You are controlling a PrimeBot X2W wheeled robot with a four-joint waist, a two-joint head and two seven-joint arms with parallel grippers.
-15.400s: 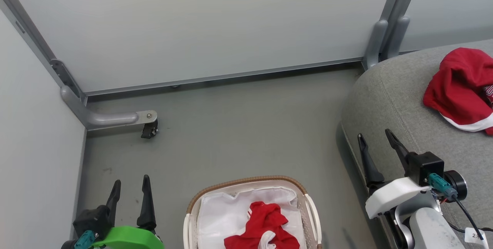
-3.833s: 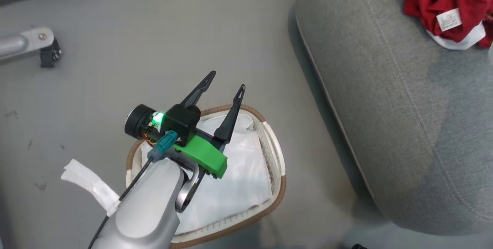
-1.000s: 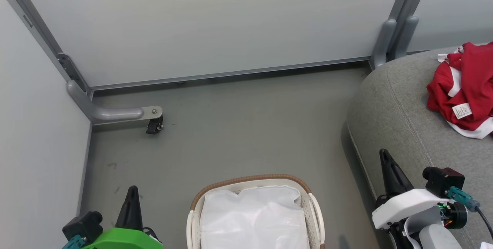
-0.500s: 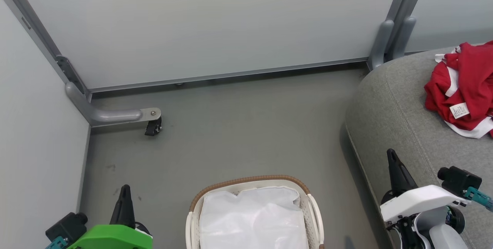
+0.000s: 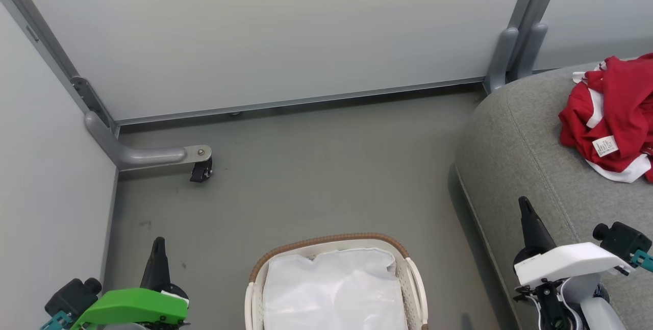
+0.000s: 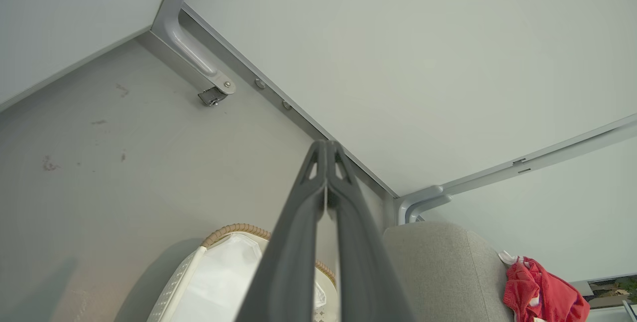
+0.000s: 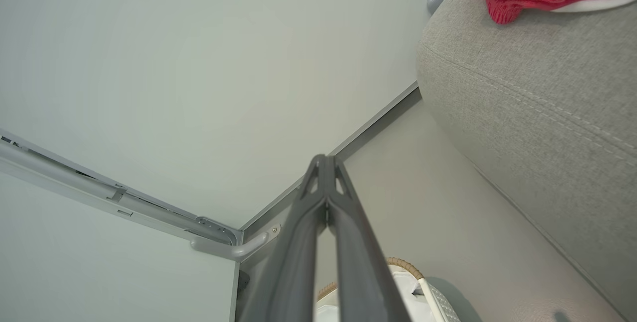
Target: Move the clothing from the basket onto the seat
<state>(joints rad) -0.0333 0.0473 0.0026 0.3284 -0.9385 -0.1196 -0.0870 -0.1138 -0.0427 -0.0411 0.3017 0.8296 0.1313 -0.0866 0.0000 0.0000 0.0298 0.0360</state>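
You had the clothing heaped on the seat; the basket showed just its white liner. Your left end effector and right end effector were closed, empty. The transfer looked done; next, check the basket's hidden near end.

I see the basket holding its white liner. Right of the basket, the clothing lies heaped on the seat. My left gripper and right gripper flank the basket, fingers together.
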